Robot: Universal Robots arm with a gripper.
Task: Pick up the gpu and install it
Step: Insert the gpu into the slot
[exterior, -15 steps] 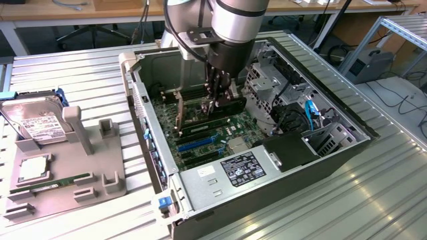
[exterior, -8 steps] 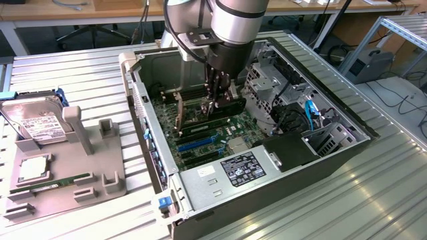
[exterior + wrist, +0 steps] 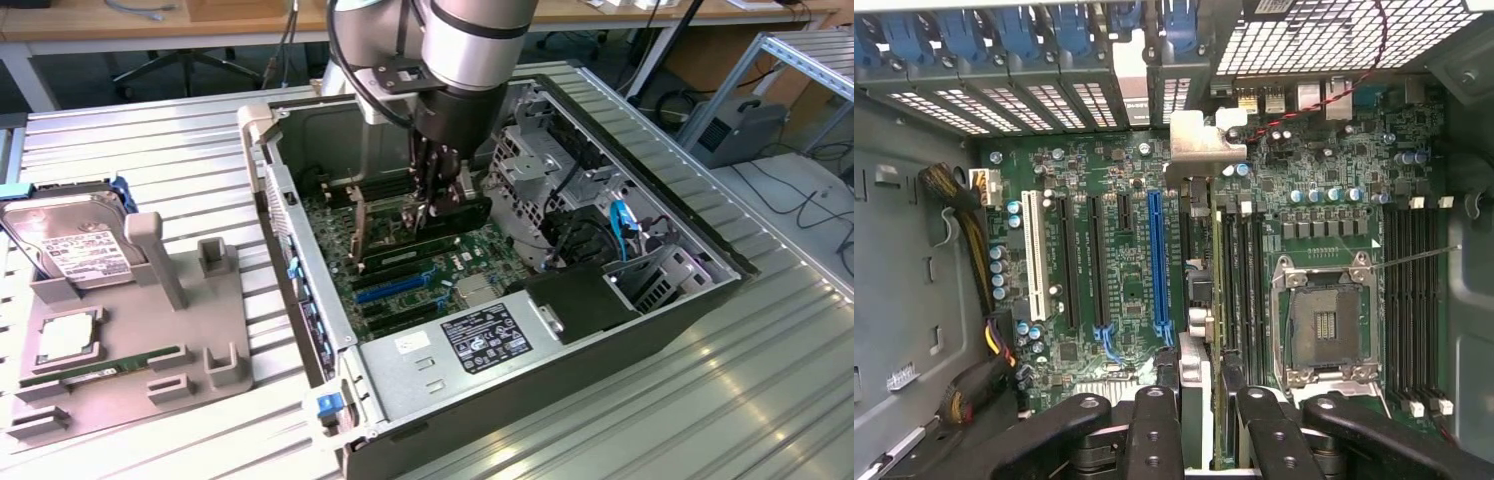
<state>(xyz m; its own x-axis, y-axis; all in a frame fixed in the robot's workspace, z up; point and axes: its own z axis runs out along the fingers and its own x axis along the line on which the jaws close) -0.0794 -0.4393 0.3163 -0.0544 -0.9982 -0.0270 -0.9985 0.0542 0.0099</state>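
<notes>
While the arm reaches down into the open computer case (image 3: 534,400), I read the tool (image 3: 430,205) as clamped on the gpu (image 3: 461,215), holding it on edge just over the motherboard (image 3: 400,275). On the wrist view the card runs edge-on between the fingers (image 3: 1154,420), just beside the blue slot (image 3: 1159,260), with its silvery bracket (image 3: 1199,135) toward the rear slot covers. I cannot tell whether it is seated.

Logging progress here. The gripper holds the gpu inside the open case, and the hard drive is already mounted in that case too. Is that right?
Not quite. The hard drive is not in the case: the exterior view shows it resting on the grey rack outside, at that view's left. The gripper does hold the gpu inside the open case.
</notes>
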